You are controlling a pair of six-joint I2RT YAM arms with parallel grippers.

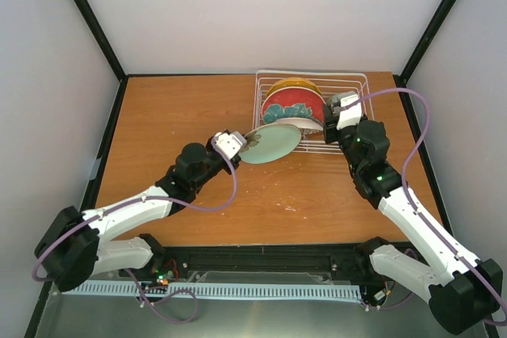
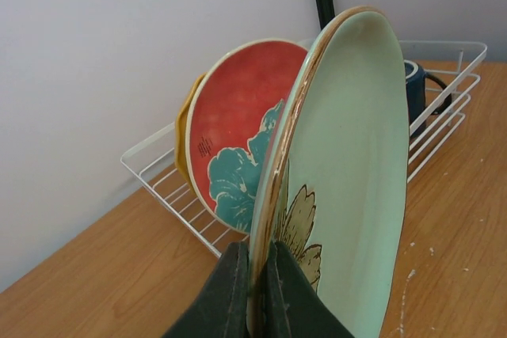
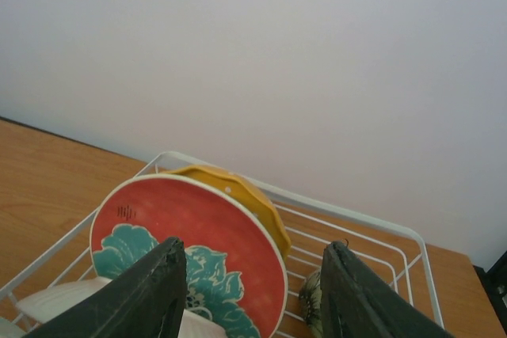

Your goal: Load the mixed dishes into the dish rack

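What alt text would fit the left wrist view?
The left hand pinches the rim of a pale green floral plate, holding it upright. Behind it, a red plate with teal flower and a yellow plate stand in the white wire rack, near a dark blue mug.

The place is a robotics lab test cell, not a home kitchen. A bare wooden tabletop (image 1: 182,108) is boxed in by plain white panels (image 1: 261,5) and black frame posts (image 1: 93,17). The left arm (image 1: 127,211) and right arm (image 1: 412,219) are bolted to a black rail (image 1: 261,256), with purple cables (image 1: 235,184) looping loosely.
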